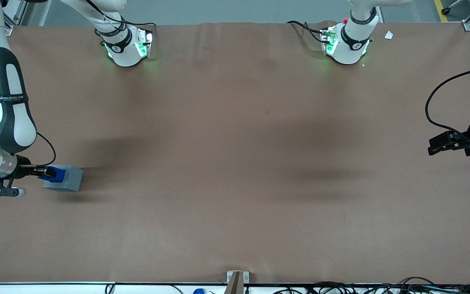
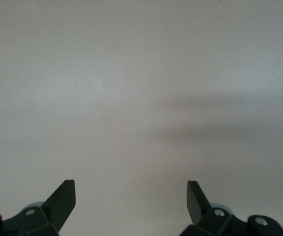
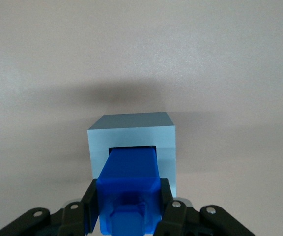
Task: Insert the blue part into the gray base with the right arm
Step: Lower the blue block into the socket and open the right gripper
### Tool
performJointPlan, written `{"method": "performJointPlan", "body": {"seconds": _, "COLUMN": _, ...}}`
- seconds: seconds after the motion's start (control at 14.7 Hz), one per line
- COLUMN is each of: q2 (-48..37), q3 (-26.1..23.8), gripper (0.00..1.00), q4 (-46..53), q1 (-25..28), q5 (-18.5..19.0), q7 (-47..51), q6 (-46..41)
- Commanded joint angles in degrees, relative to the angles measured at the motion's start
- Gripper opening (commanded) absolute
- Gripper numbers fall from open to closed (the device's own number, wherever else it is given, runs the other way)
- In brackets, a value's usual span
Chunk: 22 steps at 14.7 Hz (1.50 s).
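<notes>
The gray base (image 1: 67, 179) stands on the brown table at the working arm's end. The blue part (image 1: 56, 174) sits on its top, and my right arm's gripper (image 1: 44, 173) is shut on it from above. In the right wrist view the blue part (image 3: 129, 184) is held between the two black fingers (image 3: 91, 196), and its leading end reaches into the square recess of the gray base (image 3: 131, 135). The stub end of the part points toward the camera.
The brown table (image 1: 235, 163) stretches wide toward the parked arm's end. Both arm bases (image 1: 127, 45) stand at the table edge farthest from the front camera. Cables (image 1: 382, 288) lie along the edge nearest the camera.
</notes>
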<state>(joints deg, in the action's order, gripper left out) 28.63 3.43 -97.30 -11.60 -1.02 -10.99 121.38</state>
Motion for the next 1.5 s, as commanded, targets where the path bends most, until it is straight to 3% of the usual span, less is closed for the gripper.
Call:
{"method": "performJointPlan", "body": {"seconds": 0.0, "q2": 0.3, "q3": -0.8, "gripper": 0.03, "q4": 0.3, "q1": -0.8, "q5": 0.3, "q7": -0.7, "q6": 0.0}}
{"method": "performJointPlan", "body": {"seconds": 0.2, "q2": 0.7, "q3": -0.8, "gripper": 0.05, "q4": 0.4, "q1": -0.8, "q5": 0.3, "q7": -0.7, "q6": 0.1}}
{"method": "performJointPlan", "body": {"seconds": 0.34, "q2": 0.8, "q3": -0.8, "gripper": 0.24, "q4": 0.4, "q1": -0.7, "q5": 0.3, "q7": -0.7, "q6": 0.1}}
{"method": "performJointPlan", "body": {"seconds": 0.41, "q2": 0.8, "q3": -0.7, "gripper": 0.50, "q4": 0.4, "q1": -0.6, "q5": 0.4, "q7": -0.7, "q6": 0.0}}
{"method": "performJointPlan", "body": {"seconds": 0.48, "q2": 0.8, "q3": -0.8, "gripper": 0.91, "q4": 0.6, "q1": -0.5, "q5": 0.4, "q7": -0.7, "q6": -0.1}}
{"method": "performJointPlan", "body": {"seconds": 0.54, "q2": 0.7, "q3": -0.8, "gripper": 1.00, "q4": 0.8, "q1": -0.5, "q5": 0.4, "q7": -0.7, "q6": -0.4}}
{"method": "performJointPlan", "body": {"seconds": 0.82, "q2": -0.2, "q3": -1.1, "gripper": 1.00, "q4": 1.1, "q1": -0.1, "q5": 0.4, "q7": -0.6, "q6": -1.4}}
{"method": "performJointPlan", "body": {"seconds": 1.43, "q2": -13.5, "q3": -1.2, "gripper": 1.00, "q4": 10.8, "q1": 3.1, "q5": -0.2, "q7": 0.2, "q6": -23.7}}
